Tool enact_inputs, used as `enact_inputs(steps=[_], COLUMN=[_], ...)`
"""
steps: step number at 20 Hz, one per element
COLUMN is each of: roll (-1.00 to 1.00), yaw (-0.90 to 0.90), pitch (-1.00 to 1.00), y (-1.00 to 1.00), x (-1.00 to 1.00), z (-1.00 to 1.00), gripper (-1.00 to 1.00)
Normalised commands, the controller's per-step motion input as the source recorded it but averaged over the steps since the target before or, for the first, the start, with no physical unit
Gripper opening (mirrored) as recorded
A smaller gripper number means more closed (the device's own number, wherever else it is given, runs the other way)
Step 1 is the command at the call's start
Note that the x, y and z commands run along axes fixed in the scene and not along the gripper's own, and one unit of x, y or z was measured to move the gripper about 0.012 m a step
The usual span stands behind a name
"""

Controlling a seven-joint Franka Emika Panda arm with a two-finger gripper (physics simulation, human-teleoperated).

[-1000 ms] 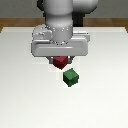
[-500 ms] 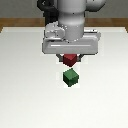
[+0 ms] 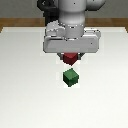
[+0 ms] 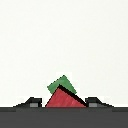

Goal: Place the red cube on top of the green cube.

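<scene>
One red cube [image 3: 70,59] (gripper-held [image 3: 70,56]) above green cube [image 3: 71,77]

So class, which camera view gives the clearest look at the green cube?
The exterior view: the green cube sits whole and unobstructed on the white table, below the gripper holding the red cube. The wrist view shows only part of it, behind the red cube.

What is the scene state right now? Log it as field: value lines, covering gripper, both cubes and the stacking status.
gripper: gripper shut on the red cube, raised off the table
red cube: red cube held between the fingers, in the air
green cube: green cube resting on the white table, apart from the red cube
relation: wrist view shows the green cube partly behind the red cube
stacked: not yet
</scene>
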Motion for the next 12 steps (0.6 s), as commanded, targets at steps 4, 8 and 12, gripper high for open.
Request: enact_inputs(steps=[4,8,12], roll=[0.00,0.00,0.00], yaw=[0.00,0.00,0.00], pitch=[0.00,0.00,0.00], y=[0.00,0.00,0.00], x=[0.00,0.00,0.25], z=[-0.25,-0.50,-0.25], gripper=[-1.00,-1.00,-1.00])
